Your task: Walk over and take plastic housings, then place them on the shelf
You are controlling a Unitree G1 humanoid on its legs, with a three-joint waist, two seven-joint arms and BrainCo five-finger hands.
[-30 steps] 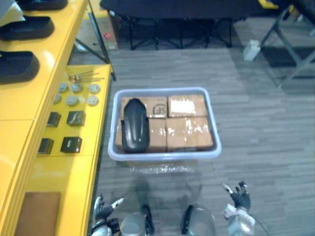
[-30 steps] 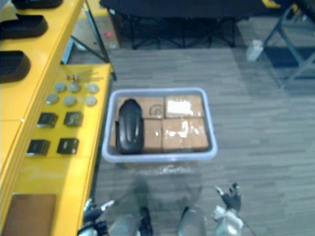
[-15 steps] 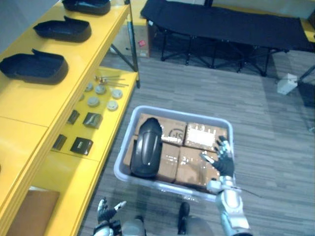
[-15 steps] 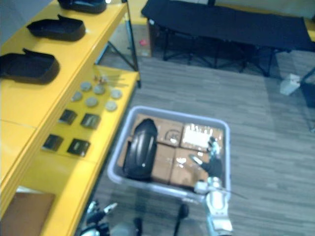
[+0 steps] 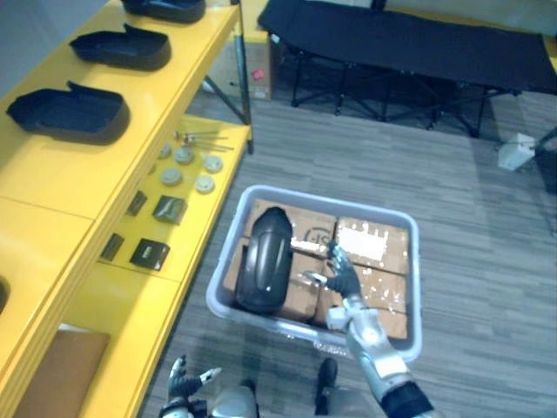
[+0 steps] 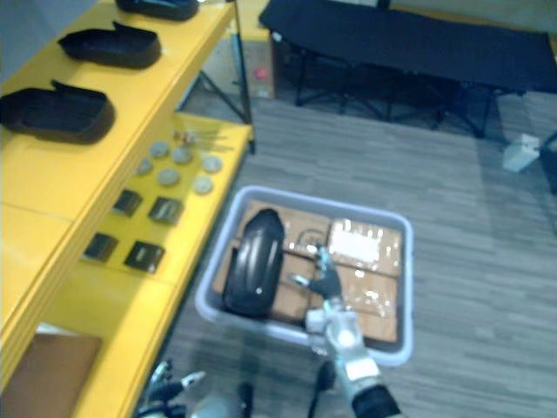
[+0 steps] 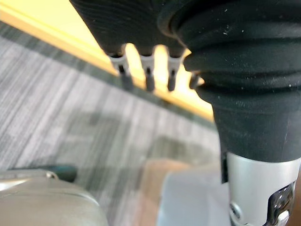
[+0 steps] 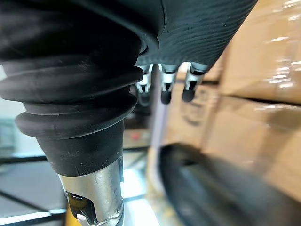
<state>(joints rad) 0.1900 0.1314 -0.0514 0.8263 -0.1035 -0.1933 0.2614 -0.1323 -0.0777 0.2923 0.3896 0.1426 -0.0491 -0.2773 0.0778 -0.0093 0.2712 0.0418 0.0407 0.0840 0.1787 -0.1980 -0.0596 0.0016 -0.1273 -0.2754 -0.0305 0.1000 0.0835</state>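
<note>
In the grey bin, the black housing lies on cartons just beside my right hand, fingers spread, empty; contact unclear. A one-sided grab could slip off its curved shell.

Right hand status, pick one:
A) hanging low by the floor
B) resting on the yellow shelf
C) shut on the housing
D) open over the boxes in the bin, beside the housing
D: the right hand is over the boxes inside the bin with its fingers spread, just beside the housing and not curled round it.
</note>
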